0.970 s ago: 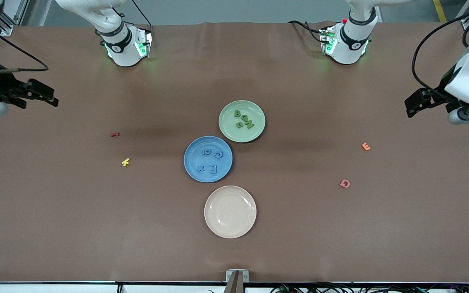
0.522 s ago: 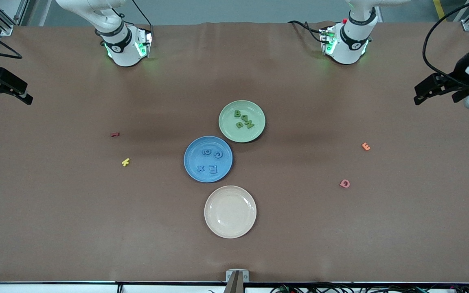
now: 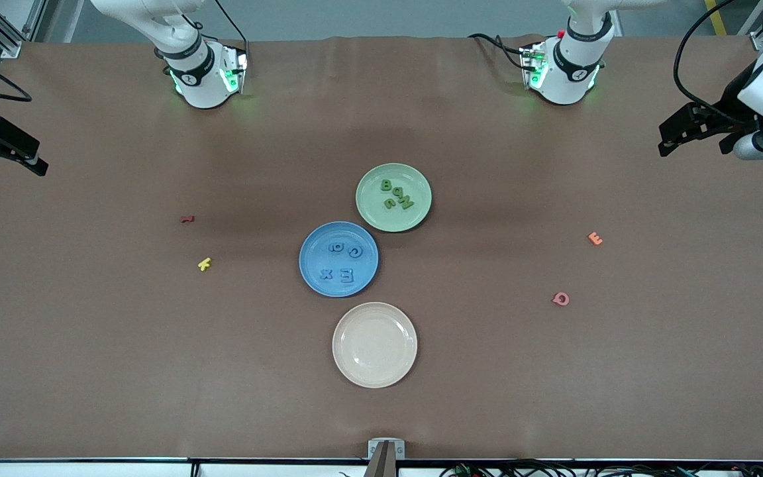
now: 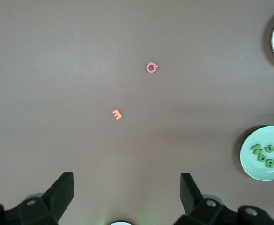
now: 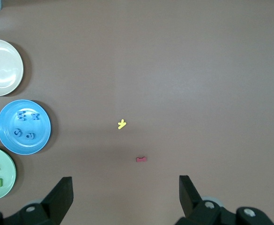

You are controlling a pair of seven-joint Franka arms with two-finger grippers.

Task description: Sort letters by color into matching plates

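Lying at the middle of the brown table, the blue plate serves as the landmark. In it lie four blue letters; an E and an x can be read, the other two are rounded shapes I cannot read surely. Touching its rim, farther from the front camera, is the green plate with four green letters, among them a B and an M. Just nearer the camera than the blue plate sits the cream plate.

Toward the right arm's end from the blue plate lie a yellow k and a small red letter; toward the left arm's end, well apart, an orange E and a pink Q. Wide bare table surrounds the plates on every side, out to the table's edges.

The left gripper hangs over the table's edge at the left arm's end, jaws spread wide and holding nothing. The right gripper hangs over the edge at the right arm's end, likewise wide and holding nothing.
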